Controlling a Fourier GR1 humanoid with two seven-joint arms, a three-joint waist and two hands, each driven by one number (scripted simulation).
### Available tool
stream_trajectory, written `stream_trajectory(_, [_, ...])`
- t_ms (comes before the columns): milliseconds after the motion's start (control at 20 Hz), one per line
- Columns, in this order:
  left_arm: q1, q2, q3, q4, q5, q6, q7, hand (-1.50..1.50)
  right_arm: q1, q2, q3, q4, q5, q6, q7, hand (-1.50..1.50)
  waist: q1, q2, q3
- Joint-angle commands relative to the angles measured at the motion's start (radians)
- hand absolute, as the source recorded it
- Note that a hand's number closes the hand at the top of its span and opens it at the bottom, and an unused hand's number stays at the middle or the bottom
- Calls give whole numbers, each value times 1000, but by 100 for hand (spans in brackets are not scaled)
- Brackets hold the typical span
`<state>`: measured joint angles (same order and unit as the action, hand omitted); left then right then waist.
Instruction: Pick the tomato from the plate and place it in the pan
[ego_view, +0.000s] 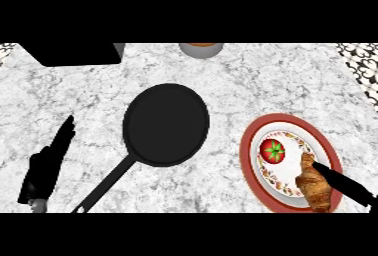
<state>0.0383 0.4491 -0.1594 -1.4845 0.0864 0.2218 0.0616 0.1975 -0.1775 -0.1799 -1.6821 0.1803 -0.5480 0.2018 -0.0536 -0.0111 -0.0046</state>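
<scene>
One marble counter (244, 85) carries it all. Biggest thing on it is the black pan (166, 125), centre, bare inside, with a long handle running down-left toward the lower edge. Right of the pan and well apart sits the red-rimmed plate (284, 119), with a patterned inner ring. Left hand (44, 170) is at the view's left, fingers straight and up, holding nothing, resting. Right hand (343, 182) enters from the lower right, fingers straight and close together, nothing held, its tip over the plate's lower-right part, right at the croissant (316, 192). Step in hand, as I judge it, is the reach for the tomato, with no grasp made yet. To do it well, the hand should pass over or around the croissant, which lies between it and the target, without nudging it. Spread thumb and fingers before coming down, settle them on opposite sides of the fruit, and curl only once it sits between them. Lift straight up clear of the rim, then carry left to the pan's middle, off the handle. Round fruit likely rolls if poked from one side, so centre first. Tomato (272, 150) is on the plate's upper-left inner part, near the croissant but apart from it. It is small, round, glossy red, whole and in full view, with a green star-shaped calyx on top.
</scene>
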Motion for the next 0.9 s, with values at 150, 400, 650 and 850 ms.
stream_trajectory(150, [26, -22, -55, -88, -46, 21, 51, 0, 208, -141, 119, -316, 205, 133, 365, -150, 42, 7, 1])
stream_trajectory(400, [-11, -26, -37, -47, -44, -5, 34, 0, 99, -250, 161, -471, 181, 338, 610, -150, 53, 13, 2])
stream_trajectory(650, [13, -35, -50, -77, -69, -17, 45, 0, -95, -269, 224, -524, 221, 438, 911, -150, 66, 12, 3])
stream_trajectory(850, [8, -44, -52, -126, -95, -3, 95, 0, -217, -295, 159, -446, 102, 538, 1015, -150, 63, 11, 4])
